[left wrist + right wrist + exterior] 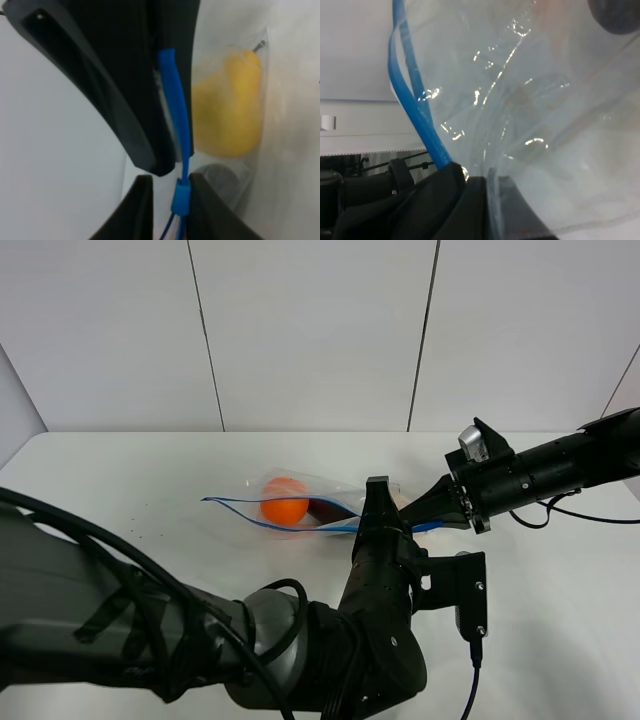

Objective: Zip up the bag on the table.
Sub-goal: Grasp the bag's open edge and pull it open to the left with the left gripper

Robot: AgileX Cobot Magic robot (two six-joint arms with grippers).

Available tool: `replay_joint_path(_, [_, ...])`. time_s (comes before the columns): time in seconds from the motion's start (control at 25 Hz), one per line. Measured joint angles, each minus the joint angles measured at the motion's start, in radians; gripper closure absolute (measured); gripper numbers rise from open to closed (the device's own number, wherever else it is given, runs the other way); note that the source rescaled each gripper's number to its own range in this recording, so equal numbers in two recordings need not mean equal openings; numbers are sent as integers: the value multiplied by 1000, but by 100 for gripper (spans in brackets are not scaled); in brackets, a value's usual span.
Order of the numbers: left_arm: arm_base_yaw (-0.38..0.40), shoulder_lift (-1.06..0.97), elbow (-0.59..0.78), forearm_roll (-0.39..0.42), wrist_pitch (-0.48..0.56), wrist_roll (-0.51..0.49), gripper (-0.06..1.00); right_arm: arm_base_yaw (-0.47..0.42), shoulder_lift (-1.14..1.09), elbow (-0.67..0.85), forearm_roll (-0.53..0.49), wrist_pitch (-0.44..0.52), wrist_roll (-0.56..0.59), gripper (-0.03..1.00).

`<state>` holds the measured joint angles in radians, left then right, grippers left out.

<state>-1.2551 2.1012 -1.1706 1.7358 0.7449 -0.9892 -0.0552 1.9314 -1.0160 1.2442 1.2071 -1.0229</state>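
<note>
The clear plastic bag [300, 502] lies on the white table [120, 480] at mid-table, with its blue zipper strip [240, 508] along the near edge. An orange [285, 501] and a dark eggplant [324, 508] show through it. The yellow pear [230, 110] shows in the left wrist view. My left gripper [378, 500] stands over the bag's right part, its fingers [139, 210] closed around the blue zipper strip [180, 125] at the slider [181, 196]. My right gripper [435, 510] is shut on the bag's right end; in the right wrist view [487, 192] it pinches the plastic beside the strip [415, 100].
My left arm's dark bulk [200, 640] fills the near left and centre of the table. A camera bracket [468, 590] sticks out to its right. The right arm [560, 465] comes in from the right edge, with a cable [570, 515] trailing on the table. White wall panels stand behind.
</note>
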Motion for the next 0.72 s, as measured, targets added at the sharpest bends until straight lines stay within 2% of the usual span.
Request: replay_joint_path(0.72, [-31,0,0,-1,0,4,79,0,0,0,-7,1,1,97])
